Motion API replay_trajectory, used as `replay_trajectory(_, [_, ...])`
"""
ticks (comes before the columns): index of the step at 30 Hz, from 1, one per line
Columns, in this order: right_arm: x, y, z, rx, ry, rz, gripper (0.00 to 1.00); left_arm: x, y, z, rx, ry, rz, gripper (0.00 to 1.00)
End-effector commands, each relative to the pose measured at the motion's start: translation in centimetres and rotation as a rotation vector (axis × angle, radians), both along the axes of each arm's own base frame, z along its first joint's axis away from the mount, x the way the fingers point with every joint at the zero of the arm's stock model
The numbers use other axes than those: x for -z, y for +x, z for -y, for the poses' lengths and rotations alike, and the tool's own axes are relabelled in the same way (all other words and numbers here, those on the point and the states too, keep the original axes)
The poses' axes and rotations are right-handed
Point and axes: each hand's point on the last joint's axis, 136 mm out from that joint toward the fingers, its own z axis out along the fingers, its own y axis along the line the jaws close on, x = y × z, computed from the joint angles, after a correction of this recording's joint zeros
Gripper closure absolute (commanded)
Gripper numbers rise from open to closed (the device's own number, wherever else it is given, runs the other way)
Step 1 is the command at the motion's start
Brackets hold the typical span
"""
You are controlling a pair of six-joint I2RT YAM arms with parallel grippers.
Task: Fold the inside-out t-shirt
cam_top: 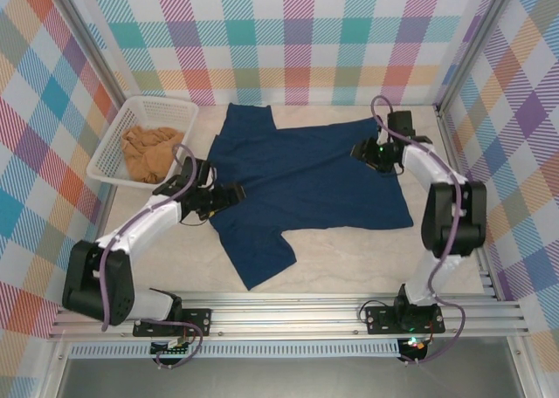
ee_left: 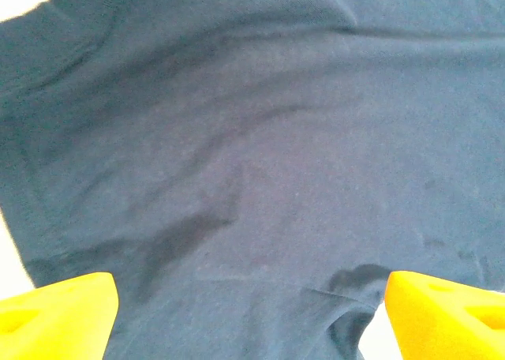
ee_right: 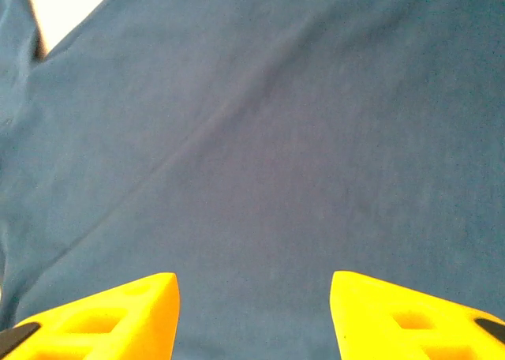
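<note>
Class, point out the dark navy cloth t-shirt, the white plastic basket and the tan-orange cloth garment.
dark navy cloth t-shirt [cam_top: 306, 180], top view, its middle.
white plastic basket [cam_top: 166, 110], top view, far wall.
tan-orange cloth garment [cam_top: 150, 152], top view, centre of the heap.

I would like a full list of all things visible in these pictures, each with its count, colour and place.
t-shirt: one, dark navy blue, spread out on the middle of the table.
basket: one, white, at the far left of the table.
cloth garment: one, tan-orange, crumpled inside the basket.
table: one, pale beige, under the t-shirt and the basket.
walls: three, pastel checked, at the left, far and right sides.
rail: one, silver, along the near edge.
left arm: one, white and black, near left.
right arm: one, white and black, right side.
left pincer: one, yellow fingers, open, over the t-shirt's left part.
right pincer: one, yellow fingers, open, over the t-shirt's right part.
</note>
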Motion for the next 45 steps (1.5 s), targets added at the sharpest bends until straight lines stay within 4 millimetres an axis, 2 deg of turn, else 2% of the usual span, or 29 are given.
replay_trajectory(1, [1.9,-4.1,-0.5,-0.056,-0.024,-0.059,0.46,2.0,-3.2,-1.6,0.012,0.14,-0.059,0.13])
replay_trajectory(3, [2.2,-5.4,-2.1,-0.111,-0.008,-0.068,0.45,2.2,-2.9,-1.7,0.032,0.16,-0.045,0.13])
replay_trajectory(5, [2.6,-5.9,-4.0,-0.168,0.024,-0.079,0.45,1.5,-1.5,-0.8,0.063,0.144,0.001,0.14])
replay_trajectory(9, [4.0,-5.9,-6.2,-0.206,0.048,-0.121,0.46,-1.4,3.9,-0.5,0.021,0.187,0.143,0.14])
replay_trajectory(11, [4.5,-5.5,-7.0,-0.208,0.064,-0.117,0.46,-1.6,7.1,-1.0,-0.005,0.231,0.179,0.15])
replay_trajectory(14, [5.2,-5.3,-8.0,-0.215,0.094,-0.138,0.46,-0.8,11.8,-2.1,-0.038,0.252,0.168,0.15])
replay_trajectory(17, [5.5,-5.5,-8.7,-0.228,0.093,-0.146,0.46,1.0,16.0,-2.0,-0.039,0.24,0.14,0.15])
replay_trajectory(23, [5.6,-6.2,-8.7,-0.228,0.099,-0.148,0.46,4.1,22.1,-1.5,-0.013,0.274,0.092,0.15])
replay_trajectory(28, [5.7,-6.9,-8.3,-0.227,0.085,-0.153,0.46,6.8,24.7,-2.1,0.004,0.326,0.03,0.15])
replay_trajectory(34, [6.2,-7.8,-7.5,-0.219,0.041,-0.176,0.46,9.8,25.6,-3.5,-0.004,0.332,-0.067,0.14])
replay_trajectory(40, [6.6,-8.0,-6.1,-0.196,-0.045,-0.191,0.45,10.5,27.3,-3.9,-0.003,0.3,-0.073,0.14])
replay_trajectory(45, [7.2,-7.9,-5.5,-0.177,-0.078,-0.226,0.44,9.9,29.2,-3.8,-0.003,0.293,-0.057,0.14])
